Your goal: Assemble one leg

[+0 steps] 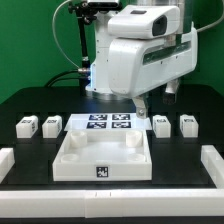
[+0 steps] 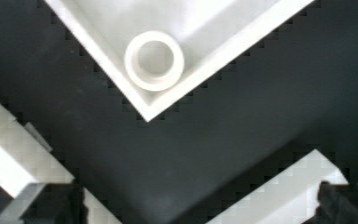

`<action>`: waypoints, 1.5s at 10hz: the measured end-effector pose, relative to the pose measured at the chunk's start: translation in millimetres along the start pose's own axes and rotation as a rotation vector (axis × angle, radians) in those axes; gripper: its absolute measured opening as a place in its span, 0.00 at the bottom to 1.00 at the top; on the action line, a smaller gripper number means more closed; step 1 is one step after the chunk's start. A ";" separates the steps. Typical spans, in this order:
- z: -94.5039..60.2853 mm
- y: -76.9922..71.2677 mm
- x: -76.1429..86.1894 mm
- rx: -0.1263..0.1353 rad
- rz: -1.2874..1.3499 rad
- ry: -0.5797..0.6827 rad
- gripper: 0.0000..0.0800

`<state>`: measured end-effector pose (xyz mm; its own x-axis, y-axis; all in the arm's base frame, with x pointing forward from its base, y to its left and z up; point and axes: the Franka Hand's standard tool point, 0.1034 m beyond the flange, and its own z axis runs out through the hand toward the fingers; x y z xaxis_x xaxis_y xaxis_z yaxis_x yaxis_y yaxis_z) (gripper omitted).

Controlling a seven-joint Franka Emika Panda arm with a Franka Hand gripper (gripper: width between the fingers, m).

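Note:
Four short white legs with marker tags stand in a row: two at the exterior view's left (image 1: 26, 125) (image 1: 50, 124) and two at its right (image 1: 162, 124) (image 1: 188, 124). In front of them lies the white square tabletop (image 1: 76, 158), a tag on its front wall. My gripper (image 1: 155, 100) hangs above the table in front of the row, nearer the right legs, touching nothing. In the wrist view a white corner of a part with a round hole (image 2: 153, 58) lies on the black table. The gripper (image 2: 194, 205) is open and empty, with dark fingertips (image 2: 43, 205) at both edges.
The marker board (image 1: 108, 123) lies between the two pairs of legs, behind the tabletop. White blocks border the table at the exterior view's left (image 1: 6, 160) and right (image 1: 212, 166). The robot's white body (image 1: 135, 55) fills the back centre.

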<state>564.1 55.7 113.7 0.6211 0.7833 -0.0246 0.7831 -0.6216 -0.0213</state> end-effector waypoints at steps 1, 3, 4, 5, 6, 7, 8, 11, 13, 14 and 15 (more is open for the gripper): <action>0.3 -0.1 0.0 0.001 0.000 0.000 0.81; 0.3 -0.1 -0.1 0.001 0.000 0.000 0.81; 0.5 -0.2 -0.1 0.001 0.000 0.000 0.81; 0.6 -0.2 -0.1 0.001 0.000 -0.001 0.81; 0.7 -0.2 -0.2 0.001 0.000 -0.001 0.81; 0.9 -0.2 -0.2 0.001 0.000 -0.001 0.81; 1.0 -0.3 -0.2 0.001 0.000 -0.001 0.81; 2.5 -0.7 -3.6 0.003 -0.016 -0.003 0.81; 24.5 -25.9 -49.2 0.003 -0.126 -0.004 0.81; 38.4 -37.8 -75.4 0.005 -0.235 -0.001 0.81; 57.1 -45.7 -104.3 -0.005 -0.399 0.014 0.81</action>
<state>461.7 2.0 60.2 0.2684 0.9633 -0.0019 0.9631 -0.2684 -0.0212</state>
